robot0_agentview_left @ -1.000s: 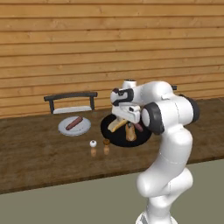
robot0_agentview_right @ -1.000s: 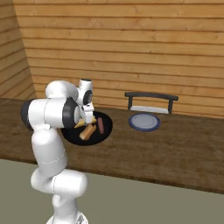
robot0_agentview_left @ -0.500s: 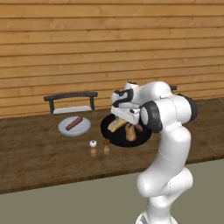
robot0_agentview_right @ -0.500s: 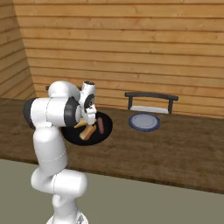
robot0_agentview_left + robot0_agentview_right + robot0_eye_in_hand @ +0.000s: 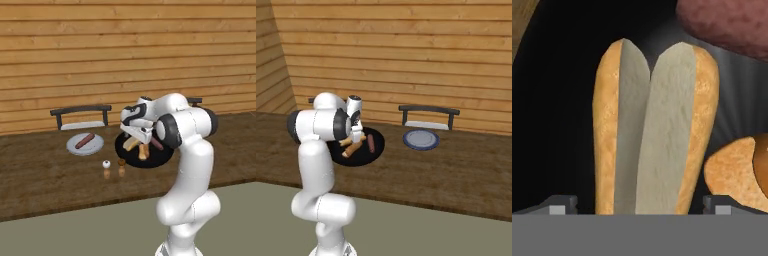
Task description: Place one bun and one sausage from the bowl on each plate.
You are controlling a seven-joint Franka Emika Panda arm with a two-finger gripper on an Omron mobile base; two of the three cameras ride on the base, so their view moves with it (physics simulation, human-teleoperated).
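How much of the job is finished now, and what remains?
Done: one sausage lies on the left plate. In hand: the open gripper is low over a bun in the bowl, nothing gripped yet. Left: both buns, and the sausage in the bowl for the bare plate.

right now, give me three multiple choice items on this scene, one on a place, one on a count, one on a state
1. Where does the sausage outside the bowl lie?
A. on the left plate
B. on the bare counter
C. on the rack

2. How many buns lie in the black bowl?
A. none
B. two
C. four

3. How do the hand's fingers stand?
A. shut on a sausage
B. shut on nothing
C. open, either side of a bun

Answers: 1 A, the sausage rests on the plate. 2 B, two buns lie in the bowl. 3 C, the hand straddles the split bun, fingers apart.
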